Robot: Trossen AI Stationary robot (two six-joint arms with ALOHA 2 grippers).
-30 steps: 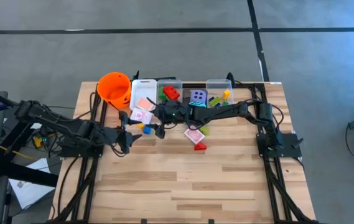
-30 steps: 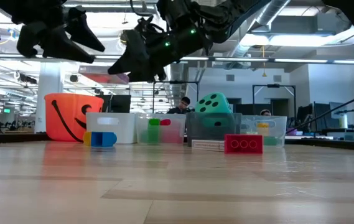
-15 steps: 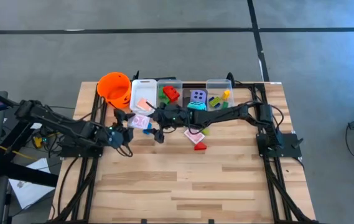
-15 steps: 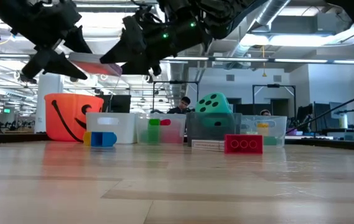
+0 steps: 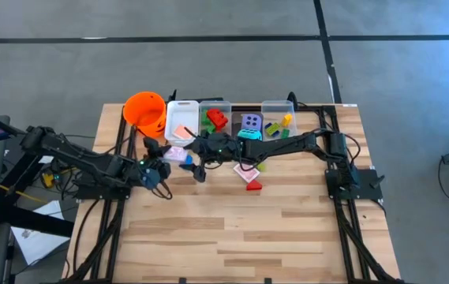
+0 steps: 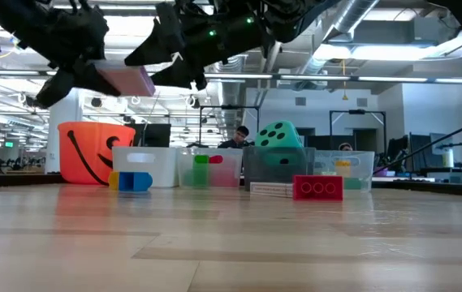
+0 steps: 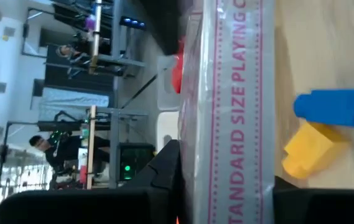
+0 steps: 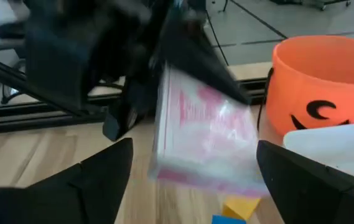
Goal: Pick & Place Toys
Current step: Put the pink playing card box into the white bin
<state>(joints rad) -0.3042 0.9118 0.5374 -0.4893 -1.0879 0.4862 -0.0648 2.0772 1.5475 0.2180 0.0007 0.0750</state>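
Observation:
A pink-white card pack (image 5: 175, 155) hangs in the air between my two grippers, near the white bin. My left gripper (image 5: 159, 160) is shut on it; the pack's narrow printed side (image 7: 236, 106) shows in the left wrist view. My right gripper (image 8: 193, 146) is open, with one finger on either side of the pack (image 8: 201, 134) and clear of it. On the table below lie a blue brick (image 7: 335, 109) and a yellow brick (image 7: 307, 149). Farther right lie a second card pack (image 5: 245, 170) and a red brick (image 5: 253, 186). My left gripper pinches the card pack between its two fingers, one on each broad face (image 7: 192, 155). The fingers (image 6: 76, 77) come slanting from the table's left side. The pack (image 6: 125, 81) is lifted well clear of the table and sits a little tilted.
An orange bucket (image 5: 145, 110) stands at the far left. Beside it, three clear bins (image 5: 182, 118), (image 5: 215, 117), (image 5: 278, 118) line the far edge, holding bricks and a purple die (image 5: 250, 122). A teal die (image 6: 278, 136) sits by them. Bare wood stretches toward the near edge.
My left gripper has moved toward the far edge to the card pack and has shut on it. My right gripper, which held the pack before, has let go; its fingers now stand off it. The pack stays in the air.

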